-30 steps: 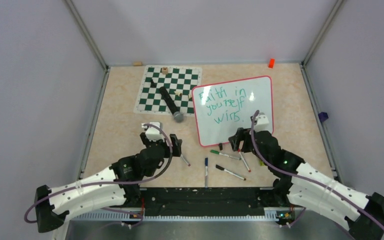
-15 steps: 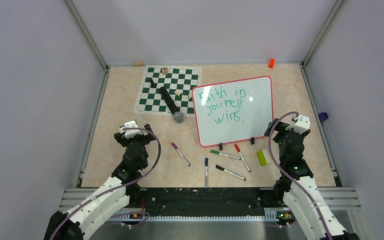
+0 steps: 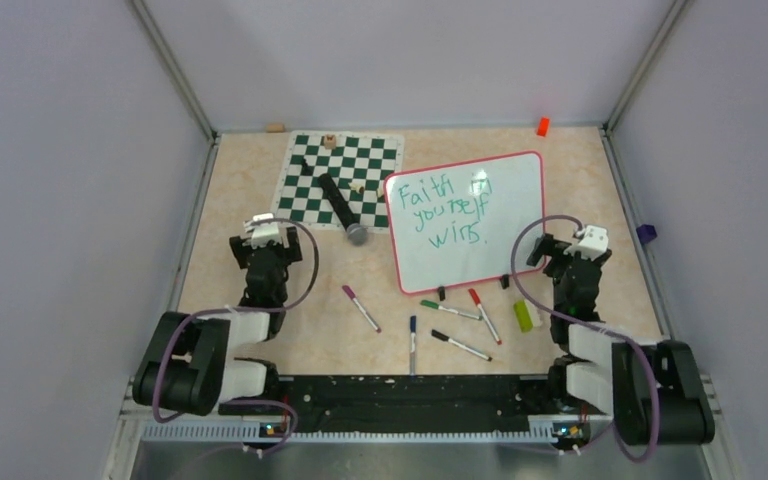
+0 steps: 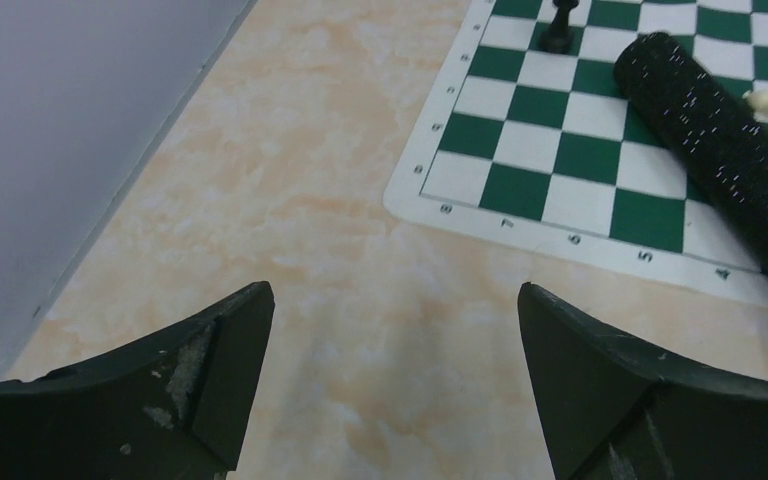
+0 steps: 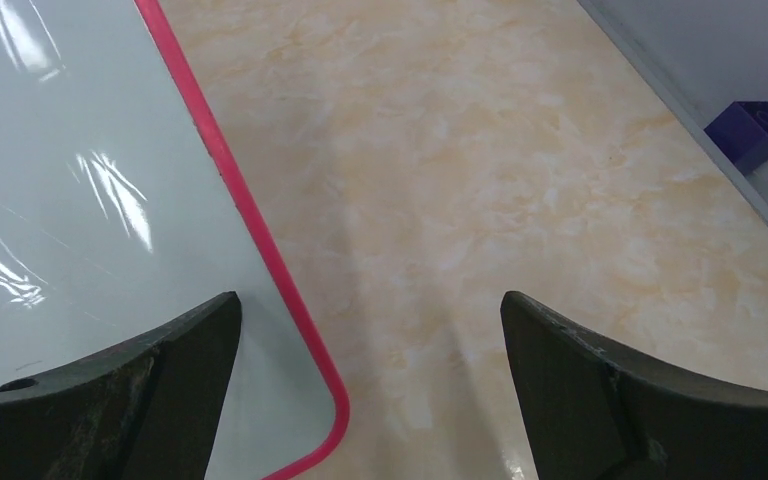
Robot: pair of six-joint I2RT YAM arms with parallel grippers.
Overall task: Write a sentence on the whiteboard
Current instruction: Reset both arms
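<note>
Across the upper left part of the glossy white whiteboard with the thin red-pink frame (image 3: 505,245), the teal-green handwritten sentence (image 3: 445,212) is set out in three lines, "Faith in yourself wins.", with glare laid over the word "in". The board is rested on the marbled beige desk (image 3: 240,200), and the writing is judged to be complete.

The right fingers (image 5: 160,370) are held wide apart and empty just beside the whiteboard's lower right corner. In the right wrist view the red frame is seen running between them, with one finger over the white surface. The left fingers (image 4: 200,360) are likewise spread and empty, well to the left of the whiteboard, near the edge of the green-and-white checkered chess mat (image 3: 338,180).

The main hazard is judged to lie on the right side. If that arm were swung leftward, the frame could be caught and the glossy board slid or turned. Ink that may not be dry could also be smeared by a finger or by the looped purple cable (image 3: 522,250) hanging at the whiteboard's right edge.

Just below the whiteboard, several loose markers (image 3: 460,345) and a yellow-green block (image 3: 524,316) are scattered. These could be knocked or rolled against the frame by a low sweep. On the left, less is at risk, though the black speckled cylinder (image 4: 720,150) lying on the mat could be set rolling towards the whiteboard.
</note>
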